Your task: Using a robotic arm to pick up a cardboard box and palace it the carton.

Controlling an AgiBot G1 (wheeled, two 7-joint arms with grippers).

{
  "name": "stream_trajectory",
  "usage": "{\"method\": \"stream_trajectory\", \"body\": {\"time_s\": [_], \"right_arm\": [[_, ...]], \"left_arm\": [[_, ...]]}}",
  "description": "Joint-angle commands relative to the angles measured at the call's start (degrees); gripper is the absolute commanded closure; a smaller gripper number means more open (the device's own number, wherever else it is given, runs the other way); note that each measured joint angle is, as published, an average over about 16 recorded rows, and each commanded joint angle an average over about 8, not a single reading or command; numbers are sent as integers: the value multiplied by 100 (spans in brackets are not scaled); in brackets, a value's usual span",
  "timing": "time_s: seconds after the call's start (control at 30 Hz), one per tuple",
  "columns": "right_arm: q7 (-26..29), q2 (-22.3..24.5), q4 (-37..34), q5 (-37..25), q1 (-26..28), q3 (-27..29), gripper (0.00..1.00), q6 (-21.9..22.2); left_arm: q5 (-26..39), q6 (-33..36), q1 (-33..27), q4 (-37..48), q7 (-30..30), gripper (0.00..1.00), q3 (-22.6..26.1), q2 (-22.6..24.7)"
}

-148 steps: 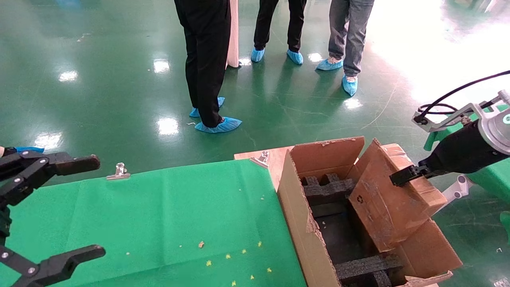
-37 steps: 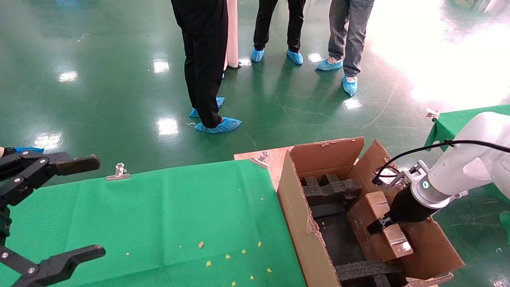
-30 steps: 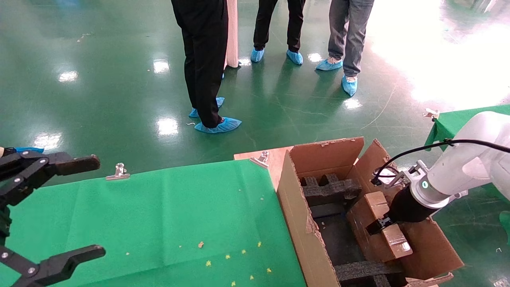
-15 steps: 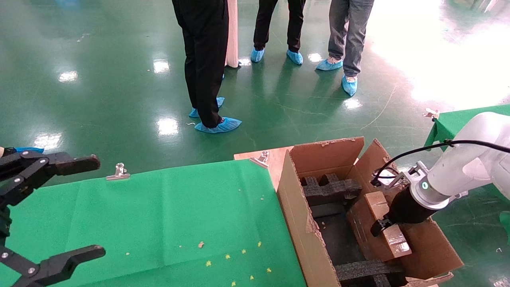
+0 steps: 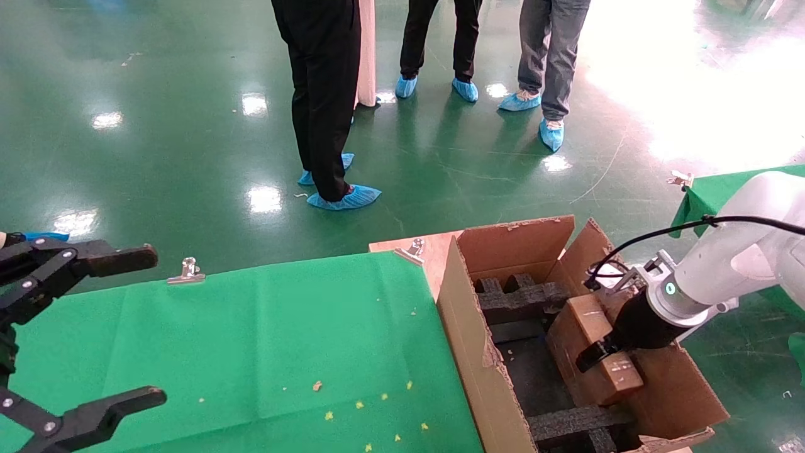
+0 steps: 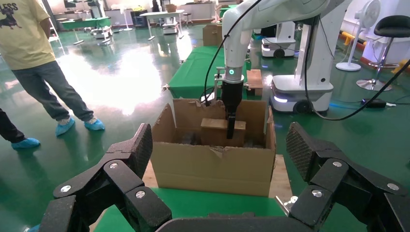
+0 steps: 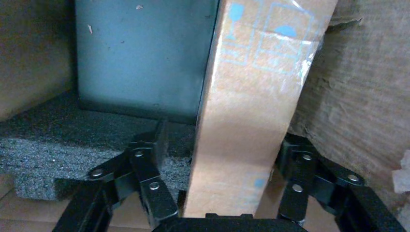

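Note:
The carton (image 5: 465,340) stands open at the right end of the green table, with black foam blocks (image 5: 519,302) inside. The small taped cardboard box (image 5: 591,321) leans tilted inside it against the right wall. My right gripper (image 5: 589,357), on the white arm, reaches down into the carton. In the right wrist view the cardboard box (image 7: 251,106) sits between the spread fingers of the right gripper (image 7: 222,140); foam shows in a gap beside one finger (image 7: 159,135), so it is open. My left gripper (image 5: 154,325) hangs open over the table's left end, far from the carton (image 6: 212,164).
Three people in blue shoe covers (image 5: 346,198) stand on the shiny green floor beyond the table. The green cloth (image 5: 251,340) is held by metal clips (image 5: 187,270) and carries small crumbs. A second green table (image 5: 710,195) stands at the right.
The right arm carried the cardboard box from above the carton's right flap down into the carton. In the last half second arm and box shifted slightly. The left arm stayed still.

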Motion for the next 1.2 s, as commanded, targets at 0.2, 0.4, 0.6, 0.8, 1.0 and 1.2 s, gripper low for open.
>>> {"method": "stream_trajectory", "body": {"time_s": [0.2, 0.4, 0.6, 0.8, 1.0, 1.2], "right_arm": [[-8, -1, 3, -10, 70, -2, 0, 25], [-12, 1, -3, -11, 191, 4, 0, 47], [-57, 17, -11, 7, 447, 32, 0, 71], [-184, 52, 24, 47, 919, 90, 0, 65], [-401, 126, 224, 156, 1563, 209, 0, -54], [-657, 307, 774, 376, 2242, 411, 0, -295]], "left_arm": [[-1, 0, 0, 0, 1, 0, 1, 0], [-1, -1, -1, 0, 1, 0, 2, -1], [-2, -1, -1, 0, 2, 0, 3, -1], [-3, -1, -1, 0, 2, 0, 4, -2], [-3, -2, -1, 0, 3, 0, 5, -2], [-4, -2, -2, 0, 3, 0, 6, -2]]}}
